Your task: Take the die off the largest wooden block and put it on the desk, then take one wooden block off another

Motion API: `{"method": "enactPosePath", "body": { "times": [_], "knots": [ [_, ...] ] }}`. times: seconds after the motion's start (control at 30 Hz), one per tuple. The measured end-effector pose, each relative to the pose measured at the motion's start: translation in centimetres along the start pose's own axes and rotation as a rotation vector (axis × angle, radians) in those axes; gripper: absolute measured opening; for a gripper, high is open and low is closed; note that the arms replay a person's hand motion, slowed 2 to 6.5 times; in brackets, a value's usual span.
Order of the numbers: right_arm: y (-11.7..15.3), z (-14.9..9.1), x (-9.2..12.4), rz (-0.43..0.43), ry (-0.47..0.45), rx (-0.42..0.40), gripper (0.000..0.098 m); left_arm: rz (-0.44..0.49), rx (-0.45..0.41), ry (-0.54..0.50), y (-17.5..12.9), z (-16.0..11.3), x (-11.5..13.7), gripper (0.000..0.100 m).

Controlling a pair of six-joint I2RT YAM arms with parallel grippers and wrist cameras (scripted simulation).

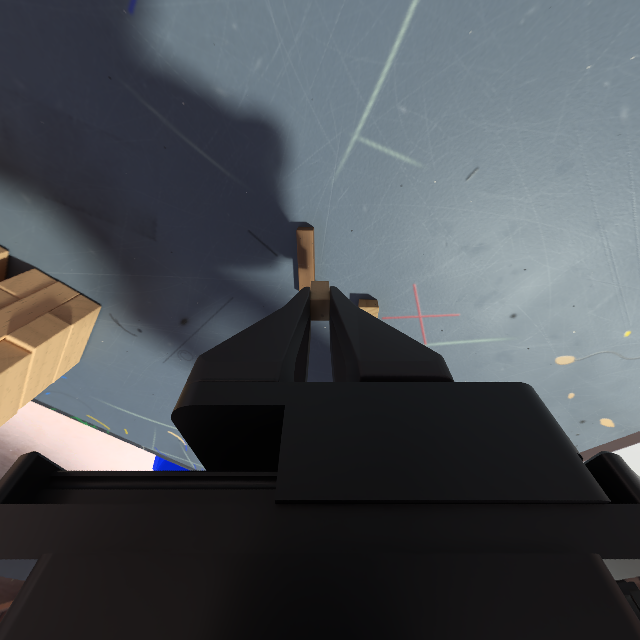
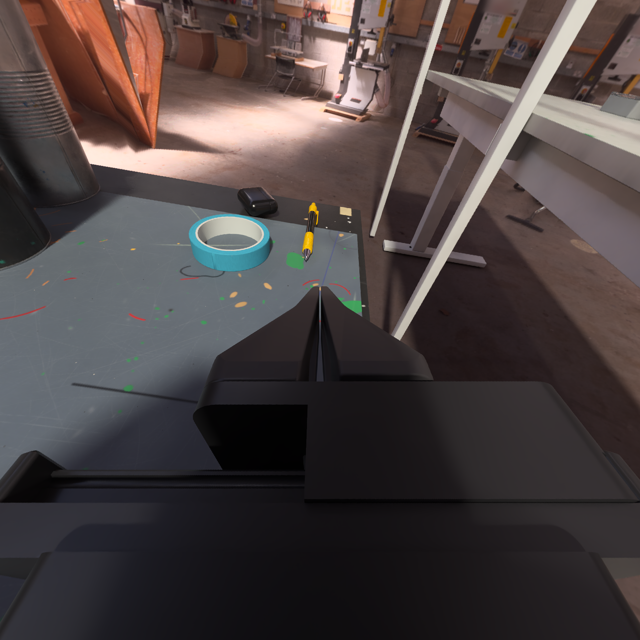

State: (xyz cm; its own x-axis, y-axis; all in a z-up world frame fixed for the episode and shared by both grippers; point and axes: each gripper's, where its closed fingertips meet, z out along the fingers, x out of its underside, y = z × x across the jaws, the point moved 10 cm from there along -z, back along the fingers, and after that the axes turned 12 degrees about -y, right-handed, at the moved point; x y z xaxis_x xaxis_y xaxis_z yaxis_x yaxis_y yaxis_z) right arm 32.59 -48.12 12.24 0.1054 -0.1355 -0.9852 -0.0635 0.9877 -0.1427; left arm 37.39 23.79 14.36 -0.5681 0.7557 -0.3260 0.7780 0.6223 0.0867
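left gripper (image 1: 319, 301) is clamped on a small wooden block (image 1: 319, 300) at frame centre, above the desk (image 1: 485, 173), its long axis along the fingers. larger stacked blocks (image 1: 41, 329) sit at left edge. right gripper (image 2: 319, 294) is closed, empty, facing away. die not visible.

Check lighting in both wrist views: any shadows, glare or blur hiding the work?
Left wrist view: a broad, soft-edged shadow crosses the desk up to the wooden block in the left gripper; block lit, no glare. Right wrist view: even light on the tape roll and pen; wide-angle stretch at the edges.
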Motion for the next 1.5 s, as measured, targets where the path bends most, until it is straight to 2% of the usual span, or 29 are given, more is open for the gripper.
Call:
{"method": "enactPosePath", "body": {
  "times": [0.5,0.73,0.97,1.27,1.5],
  "knots": [
    [-0.2,0.0,-0.2,0.031,0.012,0.027,0.0009,0.098,-0.099,-0.146,-2.9,-7.4,-2.6,0.009],
    [-0.3,0.0,-0.4,0.039,0.009,0.032,0.0009,0.170,-0.160,-0.281,-5.5,-11.0,-4.7,0.009],
    [-0.3,0.0,-0.7,0.042,0.002,0.034,0.0009,0.254,-0.189,-0.445,-9.1,-13.6,-7.6,0.009],
    [-0.3,0.0,-1.1,0.045,-0.004,0.036,0.0009,0.350,-0.122,-0.693,-15.5,-14.5,-12.0,0.009],
    [-0.2,0.0,-1.3,0.050,-0.008,0.030,0.0009,0.398,0.014,-0.898,-20.8,-13.8,-15.2,0.009]
  ]
}}
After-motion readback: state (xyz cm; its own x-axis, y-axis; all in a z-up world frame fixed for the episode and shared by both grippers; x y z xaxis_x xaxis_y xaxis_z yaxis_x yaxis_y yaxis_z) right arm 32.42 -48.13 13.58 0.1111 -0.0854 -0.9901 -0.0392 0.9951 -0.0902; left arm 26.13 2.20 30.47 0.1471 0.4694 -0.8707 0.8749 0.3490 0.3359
